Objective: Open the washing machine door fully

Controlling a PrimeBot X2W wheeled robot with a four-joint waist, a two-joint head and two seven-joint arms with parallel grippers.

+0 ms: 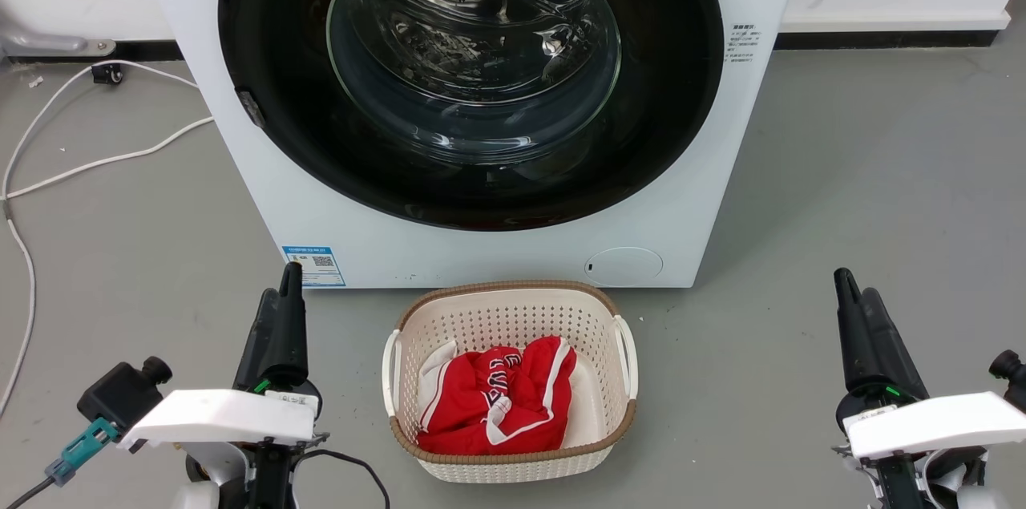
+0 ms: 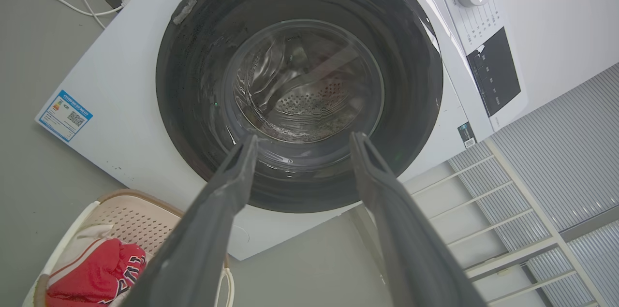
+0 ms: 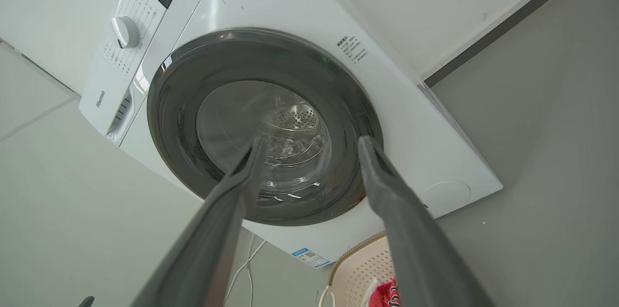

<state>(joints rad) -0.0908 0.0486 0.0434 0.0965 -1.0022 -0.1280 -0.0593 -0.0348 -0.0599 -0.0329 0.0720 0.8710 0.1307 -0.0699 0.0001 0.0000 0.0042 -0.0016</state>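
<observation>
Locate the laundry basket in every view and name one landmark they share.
Head view: laundry basket bottom centre, in front of the washing machine.
Left wrist view: laundry basket in the lower left corner.
Right wrist view: laundry basket at the bottom edge, right of centre.
Shared landmark: blue sticker on the washing machine's lower front corner.

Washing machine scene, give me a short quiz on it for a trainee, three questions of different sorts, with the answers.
1. True or false: the washing machine door is shut against the washing machine.
2. What lies in the basket? A) blue towels B) red garment C) a shoe
3. Fill in: the left tool and right tool both stand ____, clear of the door.
Key: 1 true; 2 B; 3 open.
</observation>
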